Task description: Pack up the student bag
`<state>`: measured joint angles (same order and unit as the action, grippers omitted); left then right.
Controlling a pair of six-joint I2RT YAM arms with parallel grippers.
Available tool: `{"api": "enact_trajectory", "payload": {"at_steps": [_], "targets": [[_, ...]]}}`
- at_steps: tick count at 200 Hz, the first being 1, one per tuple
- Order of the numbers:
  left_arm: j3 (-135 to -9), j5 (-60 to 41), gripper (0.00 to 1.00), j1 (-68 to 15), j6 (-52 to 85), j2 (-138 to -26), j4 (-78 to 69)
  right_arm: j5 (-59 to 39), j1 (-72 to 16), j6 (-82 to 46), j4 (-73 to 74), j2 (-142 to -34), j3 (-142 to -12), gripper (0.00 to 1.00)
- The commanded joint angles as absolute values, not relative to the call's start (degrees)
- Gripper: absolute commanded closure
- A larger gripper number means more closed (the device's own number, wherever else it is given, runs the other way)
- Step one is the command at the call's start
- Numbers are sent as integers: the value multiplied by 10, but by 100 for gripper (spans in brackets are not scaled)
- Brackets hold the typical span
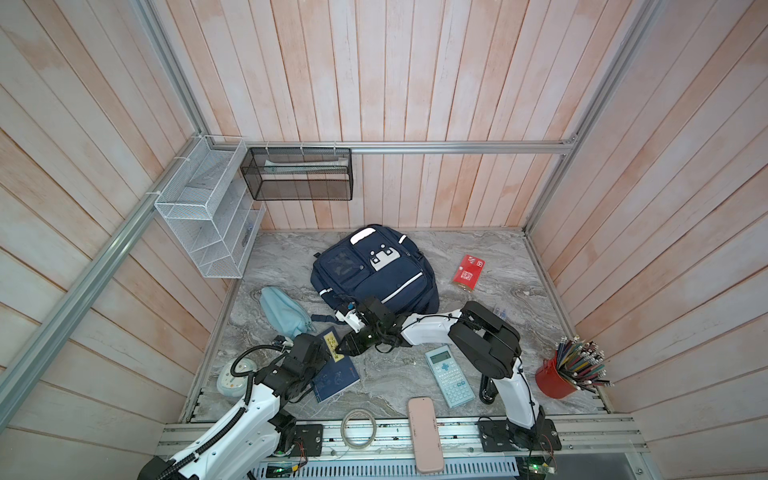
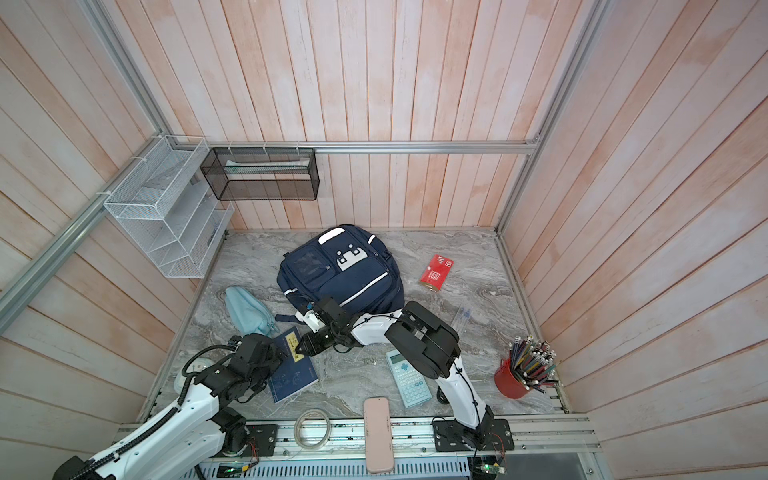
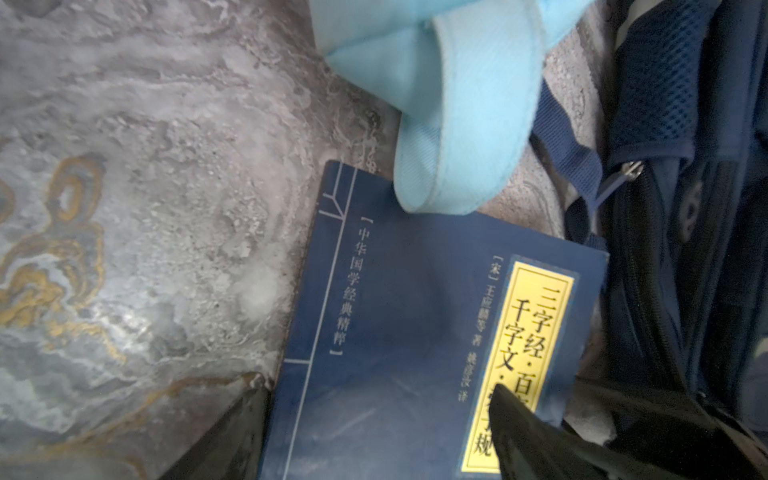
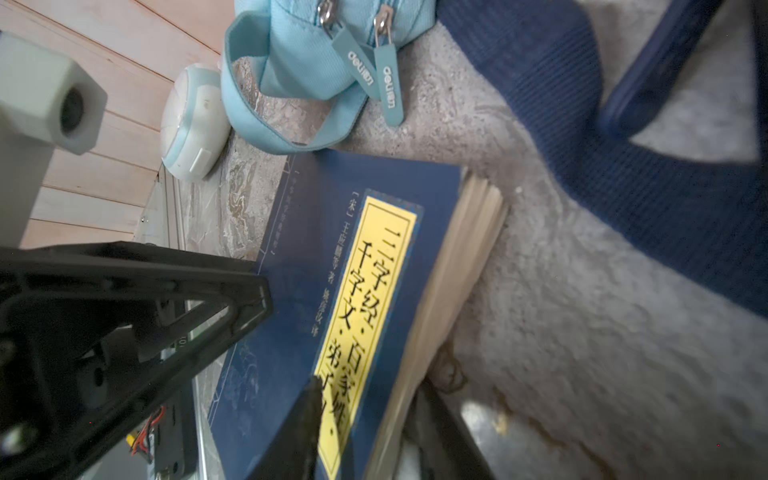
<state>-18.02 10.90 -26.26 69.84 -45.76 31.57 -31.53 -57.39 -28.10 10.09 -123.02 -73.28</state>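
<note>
Marble-patterned worktop (image 1: 395,384), pink plank walls on three sides, aluminium rail along the front edge.

Student bag (image 1: 374,270): lies flat, front pockets up, at the back centre of the worktop in both top views. Its near edge is just behind the right arm's wrist.

Blue book (image 1: 337,376): on the worktop, front left of the bag, yellow title label facing up. The strap loop of the light-blue pouch (image 1: 282,309) overlaps its far corner.

Right gripper (image 1: 340,350): reaches across the middle to the page edge of the book. In the right wrist view, one of its fingers (image 4: 307,415) lies on the cover at the yellow label and the other is beside the page block, over the marble. The fingers are not yet pinching the book, and that edge lies on the marble.

Left gripper (image 1: 320,355): low over the spine side of the book. Its fingers (image 4: 174,307) are spread wide and not closed on anything.

Also on the worktop:
- a light-blue calculator (image 1: 449,376) right of the book
- a red cup of pencils (image 1: 552,380) at the right edge
- a red packet (image 1: 469,272) right of the bag
- a white round gadget (image 1: 232,378) at the left edge

A pink case (image 1: 424,434) and a tape roll (image 1: 358,428) lie on the front rail.
</note>
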Motion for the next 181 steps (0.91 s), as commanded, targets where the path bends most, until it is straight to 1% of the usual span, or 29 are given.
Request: {"api": "enact_trajectory", "payload": {"at_steps": [1,16,46,76,98,122,144,159,167,173,181], "targets": [[-178,64,15,-263,698,-468,289,-329,-585,-289,94,-1238,-736,85],[-180,62,15,-263,695,-464,289,-325,-585,-292,94,-1234,-734,100],[-189,67,15,-264,662,-441,288,-315,-580,-290,109,-1186,-703,100],[-208,58,13,-264,573,-392,262,-293,-565,-294,126,-1087,-653,100],[-228,13,10,-263,503,-365,217,-295,-537,-309,153,-1003,-600,100],[-235,-55,8,-263,438,-347,119,-296,-496,-326,175,-906,-542,100],[-245,-104,7,-263,399,-368,18,-321,-454,-336,172,-823,-507,100],[-256,-173,7,-264,384,-401,-69,-325,-439,-341,173,-777,-488,100],[-261,-216,9,-264,385,-422,-127,-329,-436,-341,169,-762,-483,100],[-264,-244,13,-264,390,-439,-160,-335,-433,-343,166,-752,-482,100],[-270,-271,23,-264,397,-460,-199,-342,-429,-348,165,-742,-478,100]]}}
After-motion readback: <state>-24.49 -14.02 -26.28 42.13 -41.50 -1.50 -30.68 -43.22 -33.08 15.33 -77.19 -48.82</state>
